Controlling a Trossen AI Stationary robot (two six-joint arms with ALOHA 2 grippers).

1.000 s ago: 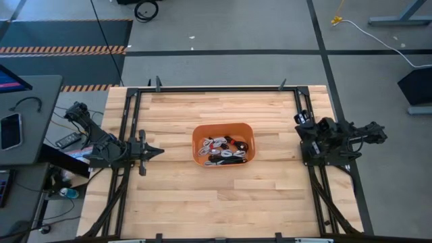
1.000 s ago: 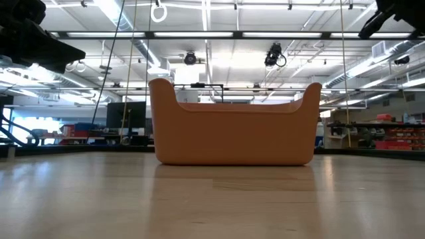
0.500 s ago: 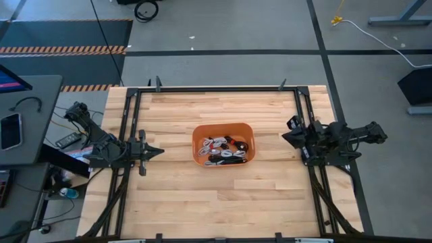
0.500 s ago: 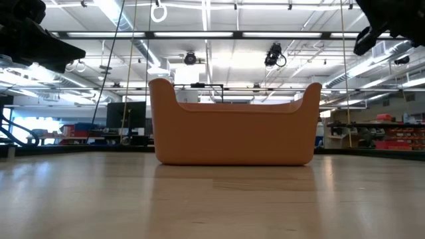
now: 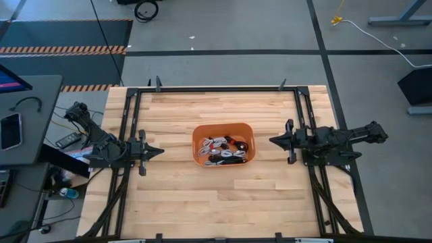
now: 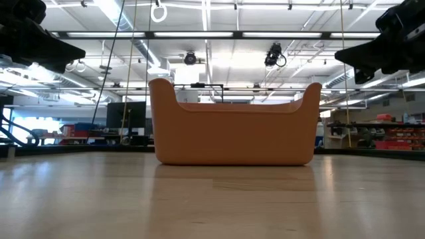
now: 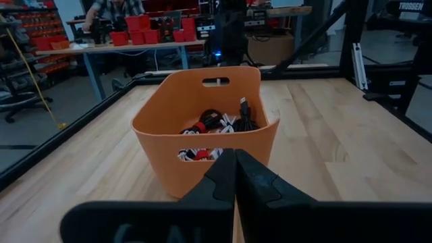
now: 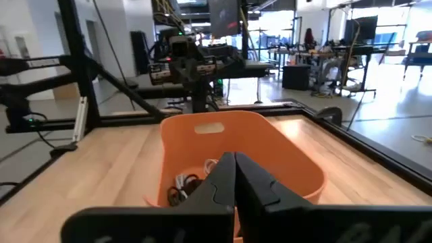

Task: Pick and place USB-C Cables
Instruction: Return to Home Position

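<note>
An orange bin stands in the middle of the table and holds several small coiled USB-C cables, white, black and one with red; they also show inside the bin in the left wrist view as cables. My left gripper hovers shut to the left of the bin, pointing at it. My right gripper hovers shut to the right of the bin, pointing at it; its wrist view looks over the bin with cables inside. In the low view the bin hides its contents.
A black metal frame runs around the table's edges. Bare wooden tabletop lies on all sides of the bin. A desk with a phone stands off the table's left. A person sits far behind the table.
My right arm has swung out from its folded pose at the table's right edge, and its gripper has come left toward the bin and turned level to point at it. The left arm, bin and cables have stayed put.
</note>
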